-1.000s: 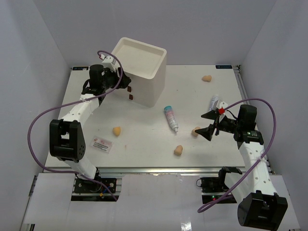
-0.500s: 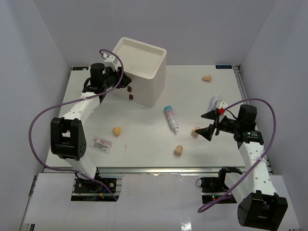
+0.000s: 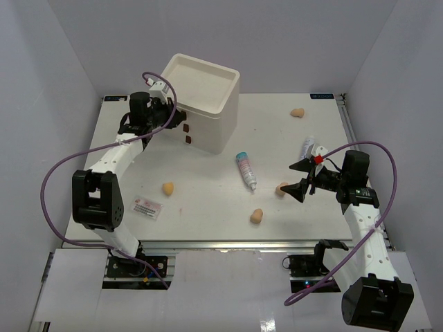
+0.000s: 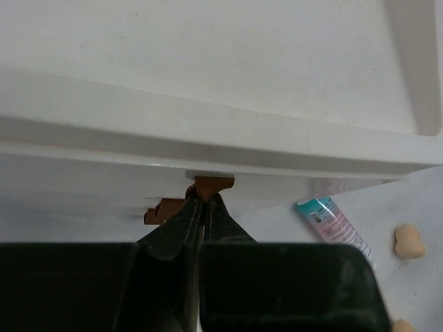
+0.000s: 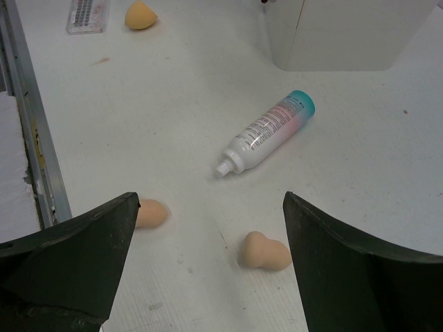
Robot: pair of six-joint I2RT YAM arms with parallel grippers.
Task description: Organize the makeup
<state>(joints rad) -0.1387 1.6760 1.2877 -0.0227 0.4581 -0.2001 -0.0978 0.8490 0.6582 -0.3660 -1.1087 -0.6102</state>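
Observation:
My left gripper [image 3: 178, 122] [image 4: 201, 200] is shut on a brown drawer handle [image 4: 212, 185] on the front of the cream drawer chest [image 3: 204, 100]. A second brown handle [image 4: 160, 209] shows just left of it. The makeup lies scattered on the table. A teal-pink tube [image 3: 245, 168] [image 5: 266, 133] lies mid-table, and a second white tube [image 3: 307, 146] lies to its right. My right gripper [image 3: 299, 178] [image 5: 209, 200] hangs open well above the table. One tan sponge [image 5: 264, 252] shows between its fingers, and another [image 5: 149, 213] shows by the left finger. The red-print packet [image 3: 146, 207] lies at the front left.
More sponges lie at the left [image 3: 168, 187], the front [image 3: 257, 216] and the far right [image 3: 297, 112]. The chest's top is an open tray [image 3: 199, 78]. A metal rail [image 5: 31, 138] runs along the table's near edge.
My left gripper has closed its fingers onto the drawer handle after shifting slightly toward the chest. The right arm and the makeup have not moved.

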